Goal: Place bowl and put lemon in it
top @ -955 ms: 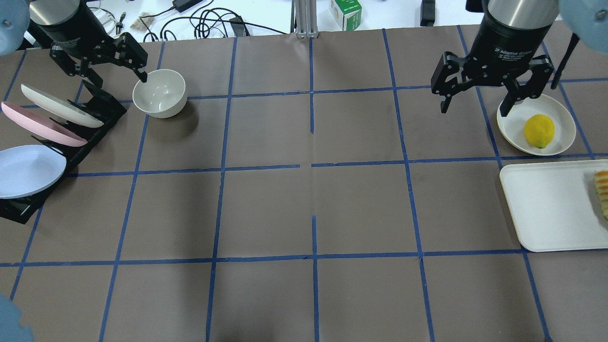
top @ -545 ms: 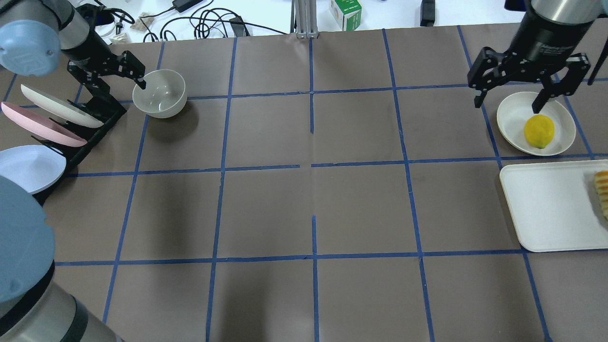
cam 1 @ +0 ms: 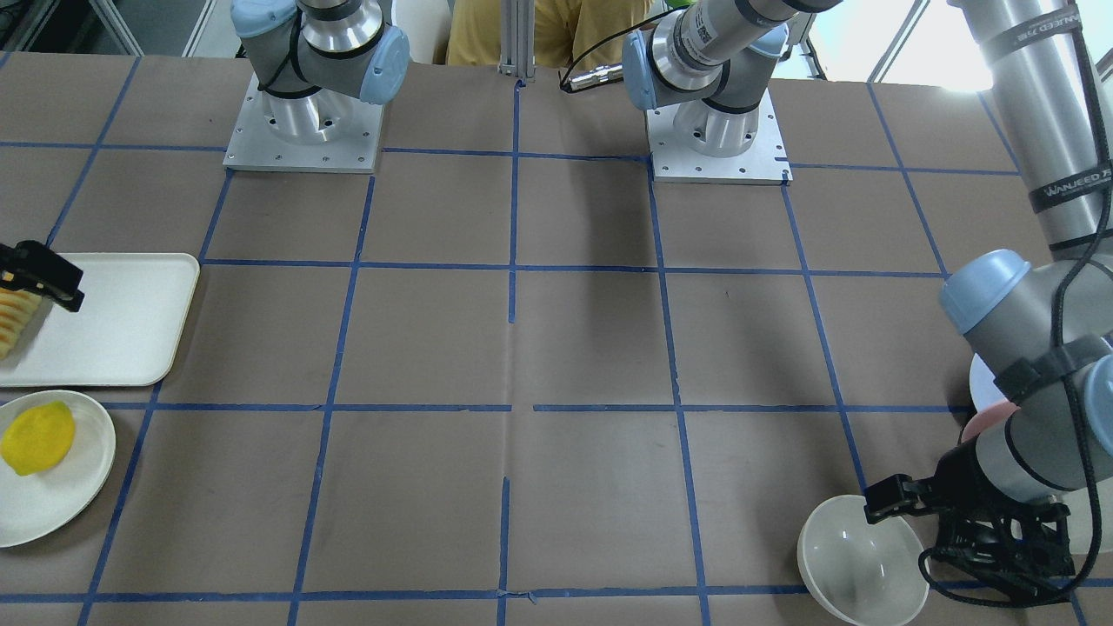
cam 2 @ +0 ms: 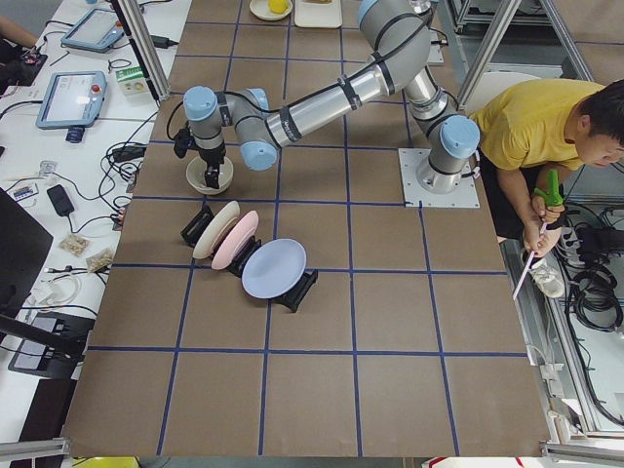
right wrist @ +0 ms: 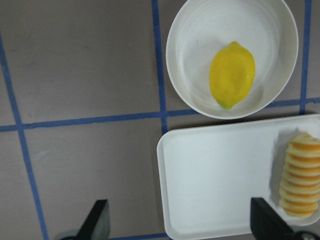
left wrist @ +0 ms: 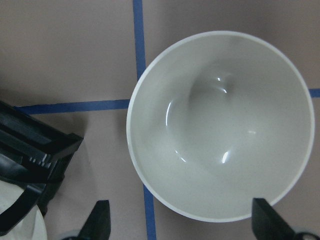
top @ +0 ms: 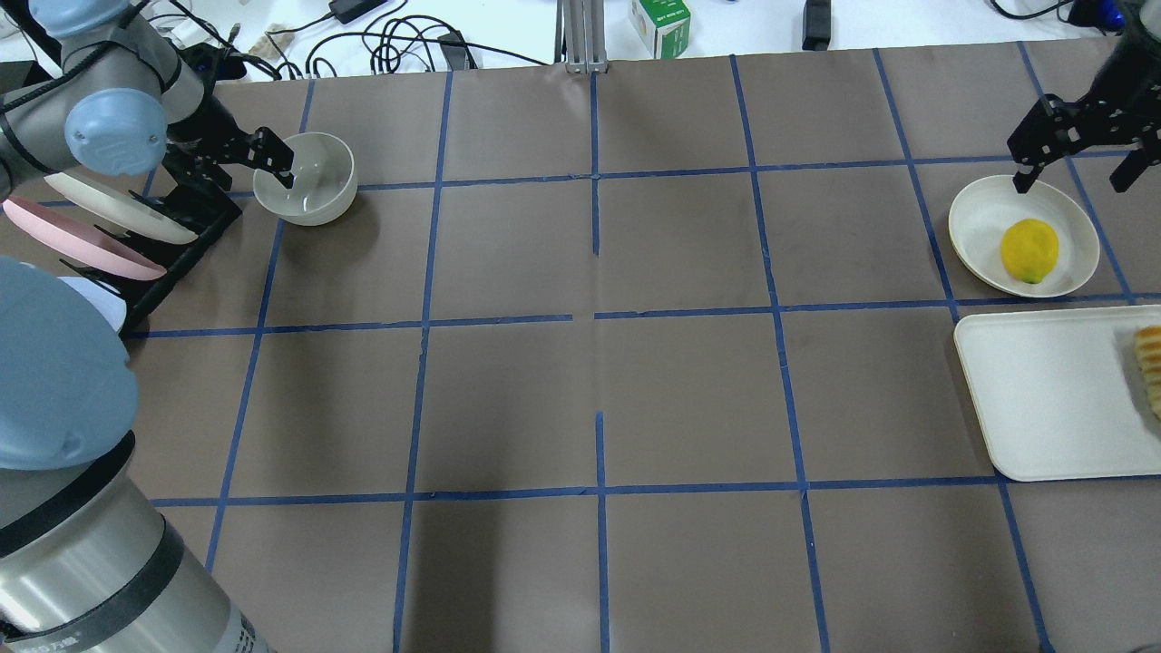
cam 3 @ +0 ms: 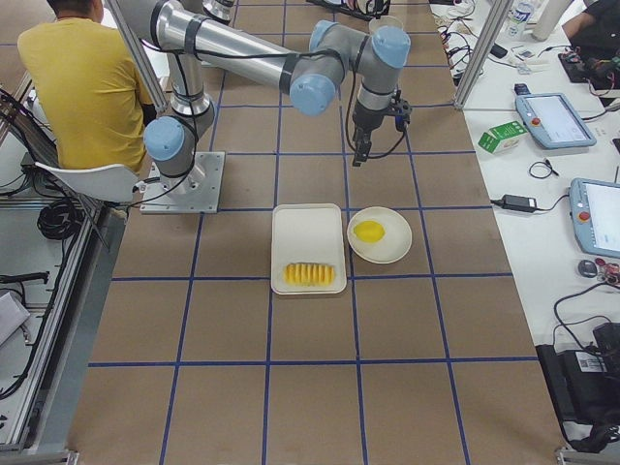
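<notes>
Grasping the bowl (top: 313,195) was judged the step in hand. The bowl stood upright and empty on the worktop (top: 689,399) at the robot's far left, just beside the black plate rack (top: 195,213). The left pincer (left wrist: 183,222) was above the bowl's rack-side rim with its 2 fingers spread wide and nothing clamped. In the overhead view 1 finger hung above the bowl, while the other could not be made out. The lemon (top: 1029,251) lay on its side on a shallow off-white plate (top: 984,213) at the far right, well apart from the bowl. The right pincer (right wrist: 181,222) hung above the worktop by the plate's far edge, likewise spread and empty.

Next move, as assessed: the left pincer would need to close on the bowl wall, lift it clear of the rack and set it down within the right arm's reach. Meanwhile the right pincer would need to descend over the lemon and close across its narrow width.

Materials noted: the bowl was deep, round, off-white and glossy, with highlights on its inner curve. A smooth wall of that kind could slip in a pinch. The lemon was a bright yellow oval with a pointed tip, liable to roll. Beside the plate lay a white rectangular tray (top: 1043,399) with rounded corners, carrying ridged yellow-orange slices (right wrist: 300,175). The worktop was matt brown paper, gridded in blue tape.
</notes>
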Robot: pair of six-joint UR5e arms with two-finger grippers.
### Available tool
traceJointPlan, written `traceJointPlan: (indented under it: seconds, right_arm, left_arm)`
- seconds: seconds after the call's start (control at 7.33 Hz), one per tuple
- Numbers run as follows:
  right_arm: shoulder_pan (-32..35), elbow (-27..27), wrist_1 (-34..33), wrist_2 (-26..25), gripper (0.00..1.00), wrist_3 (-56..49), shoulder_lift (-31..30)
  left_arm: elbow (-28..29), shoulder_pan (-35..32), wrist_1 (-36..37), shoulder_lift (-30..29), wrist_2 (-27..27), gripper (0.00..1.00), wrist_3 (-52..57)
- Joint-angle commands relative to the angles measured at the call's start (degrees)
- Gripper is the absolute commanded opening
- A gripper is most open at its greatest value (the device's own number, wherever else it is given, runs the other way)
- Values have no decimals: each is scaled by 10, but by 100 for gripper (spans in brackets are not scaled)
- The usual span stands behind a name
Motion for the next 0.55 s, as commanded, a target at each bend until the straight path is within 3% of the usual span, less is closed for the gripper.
traceJointPlan:
  seconds: [0.0, 0.14, 0.27, 0.41]
  right_arm:
    - [-36, 7, -90, 1, 100, -61, 68]
    - [-50, 10, -144, 6, 100, -80, 106]
    - [-52, 12, -179, 0, 100, -96, 126]
    - [-53, 14, -178, 7, 100, -91, 139]
  left_arm:
    - [2, 0, 36, -34, 1, 100, 0]
    - [4, 0, 52, -47, 2, 95, -1]
    - [5, 0, 51, -48, 4, 56, -6]
    - [5, 0, 49, -49, 26, 25, -12]
